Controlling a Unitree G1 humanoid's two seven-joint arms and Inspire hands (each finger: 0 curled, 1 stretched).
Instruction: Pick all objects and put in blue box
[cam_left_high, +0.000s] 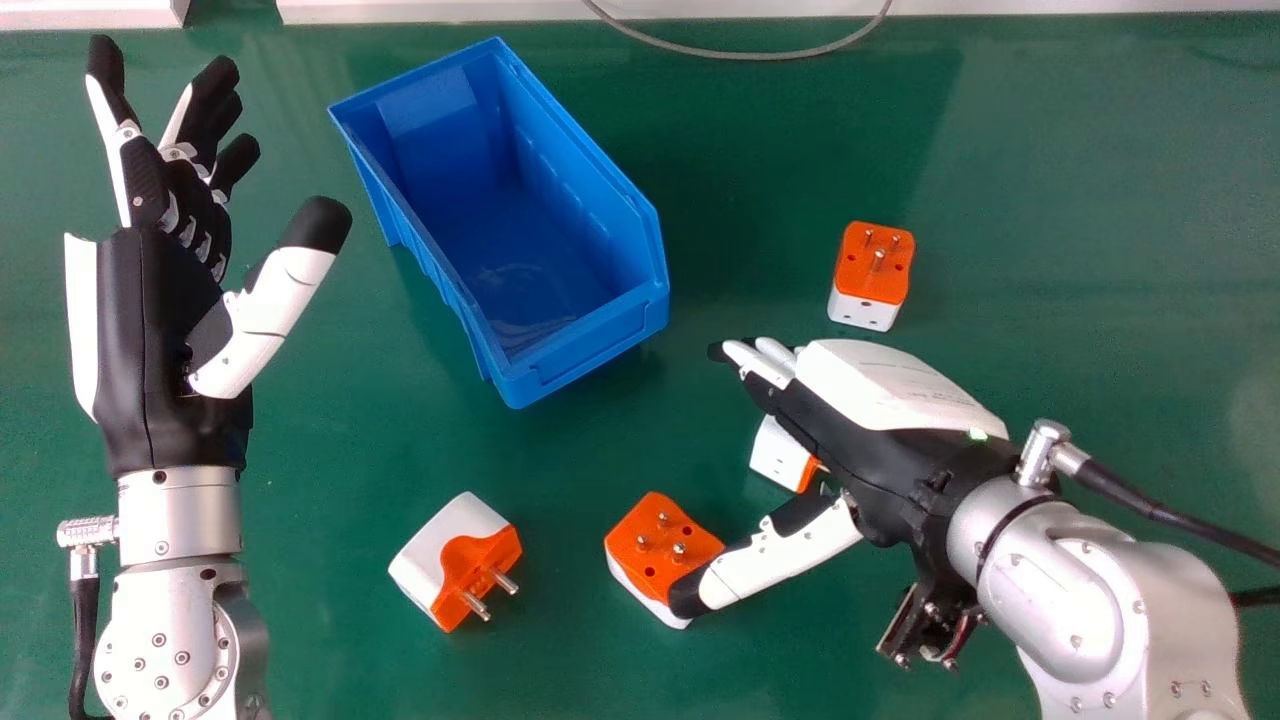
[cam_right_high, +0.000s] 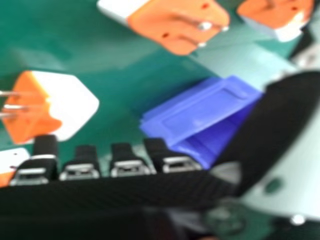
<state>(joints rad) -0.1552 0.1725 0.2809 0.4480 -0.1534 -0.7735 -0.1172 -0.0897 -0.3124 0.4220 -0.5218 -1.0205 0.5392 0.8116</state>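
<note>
can't fully see the white adapter under the right hand, kinda missing a corner of the orange adapter behind its thumb, plus some blue box there in the right hand view

Green surface, white edging, 1 grey cable.

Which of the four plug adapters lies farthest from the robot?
The adapter beyond the right hand, pins up, to the right of the blue box; the other three all lie nearer the robot.

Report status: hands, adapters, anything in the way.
Left hand open, holding nothing. Right hand open, partly hiding one adapter. All four adapters outside blue box.
</note>
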